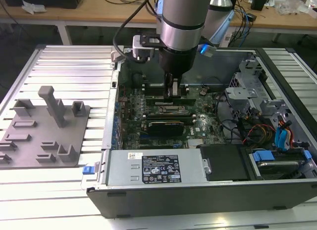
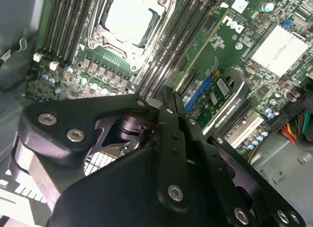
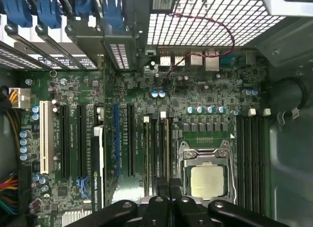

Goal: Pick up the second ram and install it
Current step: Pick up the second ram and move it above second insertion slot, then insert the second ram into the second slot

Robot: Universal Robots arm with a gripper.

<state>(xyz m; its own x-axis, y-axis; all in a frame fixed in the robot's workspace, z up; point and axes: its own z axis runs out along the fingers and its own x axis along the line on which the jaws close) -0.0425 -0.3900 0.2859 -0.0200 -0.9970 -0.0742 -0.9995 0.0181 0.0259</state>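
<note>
Second ram (image 2: 205, 43), as far as I can judge, is the thin green edge in the second wrist view that runs along a memory slot just beside the processor socket (image 2: 128, 21) and ends at the tip of the tool (image 2: 165, 94). In the exterior view the tool (image 1: 173, 91) hangs low inside the open computer case (image 1: 198, 198), over the motherboard (image 1: 200, 122). In the second wrist view its fingers (image 2: 168, 139) are drawn together into one narrow point, with no gap to be seen between them. Whether that point bears down on the stick's top edge or nips it, I cannot tell. So the fetching looks done: the stick is in the case and at its slot, well apart from the grey holder (image 1: 47, 126) on the slatted counter (image 1: 64, 61) at the exterior view's left. What looks left is the seating itself. In the first wrist view two white latches (image 3: 163, 114) stand at one end of the slots, but whether either has closed on a stick is too fine to make out
</note>
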